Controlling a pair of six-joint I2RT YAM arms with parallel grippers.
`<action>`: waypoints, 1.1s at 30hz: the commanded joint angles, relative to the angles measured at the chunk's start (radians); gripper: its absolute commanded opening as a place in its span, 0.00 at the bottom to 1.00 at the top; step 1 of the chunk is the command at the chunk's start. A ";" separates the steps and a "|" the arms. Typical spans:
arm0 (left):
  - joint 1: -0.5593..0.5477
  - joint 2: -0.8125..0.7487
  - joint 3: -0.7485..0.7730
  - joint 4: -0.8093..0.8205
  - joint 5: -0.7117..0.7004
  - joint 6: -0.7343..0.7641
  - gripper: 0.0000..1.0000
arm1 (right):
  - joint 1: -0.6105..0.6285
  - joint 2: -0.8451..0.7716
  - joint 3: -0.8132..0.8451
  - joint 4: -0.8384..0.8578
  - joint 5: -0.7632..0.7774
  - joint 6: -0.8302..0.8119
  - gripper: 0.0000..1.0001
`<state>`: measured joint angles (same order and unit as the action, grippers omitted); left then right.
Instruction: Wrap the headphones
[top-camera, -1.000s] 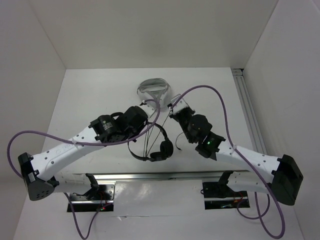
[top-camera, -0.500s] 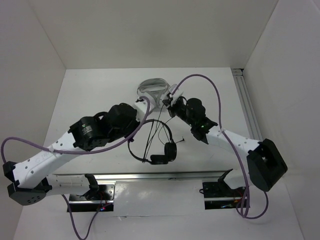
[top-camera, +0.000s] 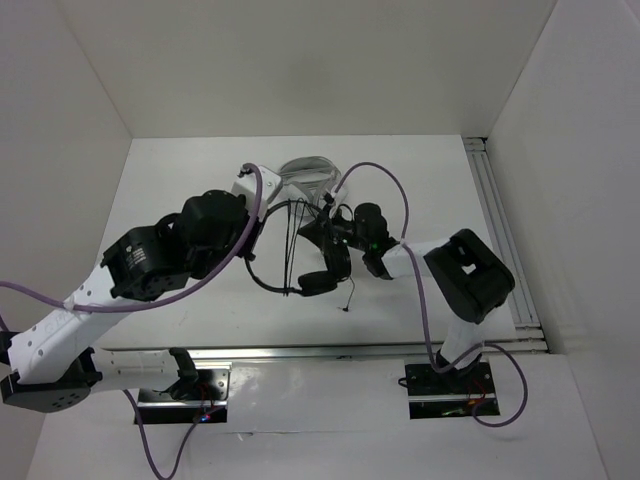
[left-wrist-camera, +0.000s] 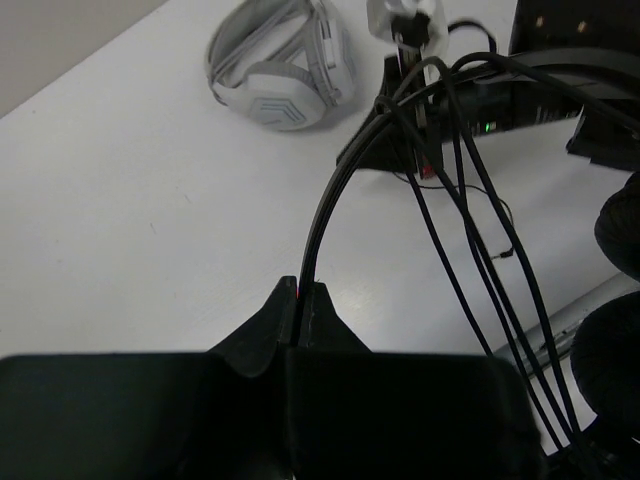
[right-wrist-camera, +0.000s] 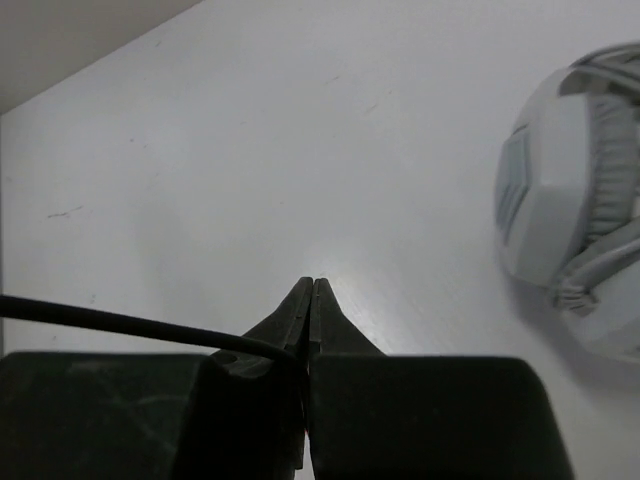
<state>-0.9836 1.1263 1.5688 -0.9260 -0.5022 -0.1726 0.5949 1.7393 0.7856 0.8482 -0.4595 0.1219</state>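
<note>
From above, the headphones hang over mid-table between the two arms. One ear pad hangs above the table and the other sits just right of and beyond it. The thin headband loops out to the left. Several strands of the cable run from the near ear pad toward the far side, where they meet between the arm tips. The left arm reaches in from the near left. The right arm is folded back on itself and points left. A white headset lies just beyond them.

In the left wrist view, the left gripper has its jaws closed on a thin black strand of the headphones. It looks like the headband, though it might be cable. The strand arches up and to the right, with more cable strands hanging beside it. The headset lies on the far left.

In the right wrist view, the right gripper is pinched closed on the cable, which comes in from the left and ends at the fingertips. The headset is at the right edge, apart from the jaws.
</note>
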 joint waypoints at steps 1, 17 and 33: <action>-0.004 0.004 0.091 0.069 -0.111 -0.064 0.00 | 0.005 0.084 0.033 0.221 -0.145 0.151 0.04; -0.004 0.121 0.304 0.006 -0.380 -0.139 0.00 | 0.069 0.256 -0.038 0.339 -0.104 0.216 0.11; 0.082 0.161 0.323 0.006 -0.456 -0.200 0.00 | 0.141 0.114 -0.204 0.215 0.084 0.118 0.01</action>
<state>-0.9302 1.2968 1.8446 -0.9737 -0.9184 -0.3214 0.7059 1.9423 0.6029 1.0798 -0.4465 0.2935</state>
